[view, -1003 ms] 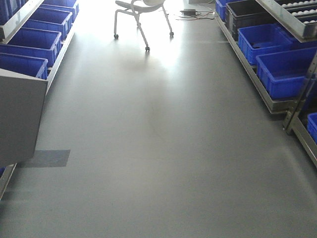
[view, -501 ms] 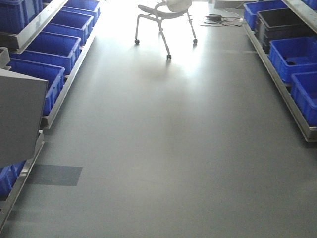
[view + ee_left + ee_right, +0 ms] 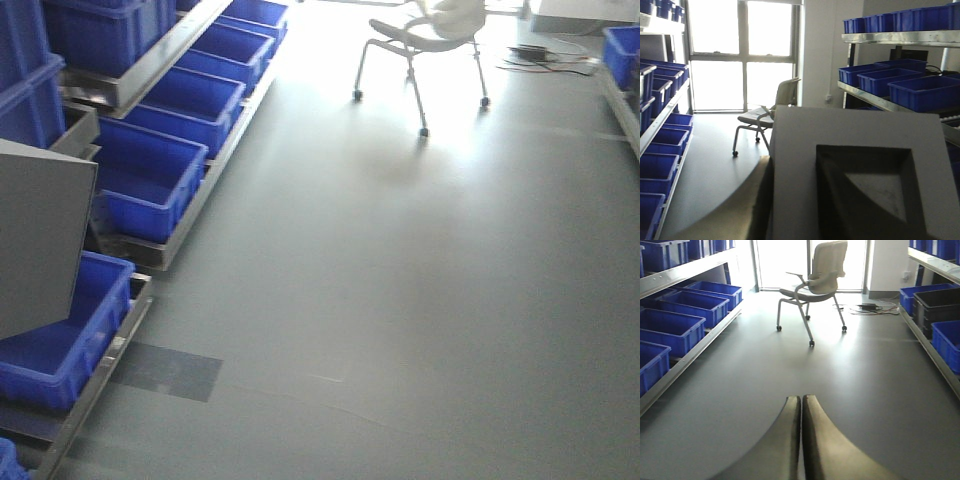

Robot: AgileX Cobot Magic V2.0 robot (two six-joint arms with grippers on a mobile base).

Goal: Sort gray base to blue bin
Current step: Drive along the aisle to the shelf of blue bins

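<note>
Gray block (image 3: 800, 150) fills the left wrist view, with its square recess facing the camera, on the near side of the chair (image 3: 785, 95). Left fingers (image 3: 747, 210): both show, one pressed against the block's left side. The other is inside the block's recess, so they look clamped on it. In the front view the block (image 3: 40, 235) sits at the left edge, well apart from the chair (image 3: 430, 30), overlapping a row of blue bins (image 3: 150, 185). The bins run along low racks to the left of the chair. Right fingers (image 3: 785, 440) are together, sides touching, nothing between them. They point toward the chair (image 3: 820, 275) over the gray floor (image 3: 865, 380).
</note>
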